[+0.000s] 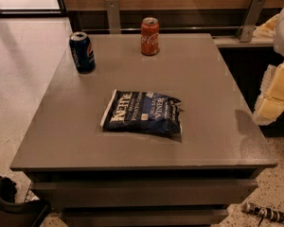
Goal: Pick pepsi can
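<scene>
One pincer (273, 96) right of table (208, 84), seemingly empty, spread unclear, pepsi can (82, 52) well apart.

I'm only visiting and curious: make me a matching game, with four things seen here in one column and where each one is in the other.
1. pepsi can
2. red cola can
3. chip bag
4. gripper

a. lying flat in the middle of the table
b. off the right edge
c. back left corner
d. back edge, near the middle

Pairs: 1-c, 2-d, 3-a, 4-b
</scene>
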{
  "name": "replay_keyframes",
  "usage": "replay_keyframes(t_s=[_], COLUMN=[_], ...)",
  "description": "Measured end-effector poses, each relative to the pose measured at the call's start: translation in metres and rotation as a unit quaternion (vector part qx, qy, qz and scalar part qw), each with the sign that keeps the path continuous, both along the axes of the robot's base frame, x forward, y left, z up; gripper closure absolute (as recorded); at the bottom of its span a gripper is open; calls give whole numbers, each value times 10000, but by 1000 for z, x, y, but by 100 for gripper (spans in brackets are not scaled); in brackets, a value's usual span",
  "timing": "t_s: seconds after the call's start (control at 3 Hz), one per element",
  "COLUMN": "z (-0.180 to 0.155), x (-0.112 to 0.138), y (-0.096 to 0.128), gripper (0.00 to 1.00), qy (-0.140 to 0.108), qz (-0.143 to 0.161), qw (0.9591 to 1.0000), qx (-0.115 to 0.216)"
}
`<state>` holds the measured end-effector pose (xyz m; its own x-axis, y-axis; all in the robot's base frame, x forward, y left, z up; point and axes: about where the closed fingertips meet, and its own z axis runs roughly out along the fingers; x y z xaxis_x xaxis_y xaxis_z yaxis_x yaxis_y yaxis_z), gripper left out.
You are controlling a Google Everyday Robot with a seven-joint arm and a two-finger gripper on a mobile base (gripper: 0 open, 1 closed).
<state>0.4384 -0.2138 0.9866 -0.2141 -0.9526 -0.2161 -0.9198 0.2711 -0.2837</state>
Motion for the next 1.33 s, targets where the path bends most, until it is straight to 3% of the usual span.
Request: replay_keyframes(t_s=[0.33, 0.67, 1.0, 1.33], z=[0, -2, -32, -41], x=[0, 15, 41, 68], y=[0, 9, 42, 87], gripper=[0, 0, 0, 0], qy=[-1, -157, -365, -720], qz=[0, -14, -4, 196], qw=[10000, 9993, 9880, 9614], qx=[0, 326, 1499, 2647])
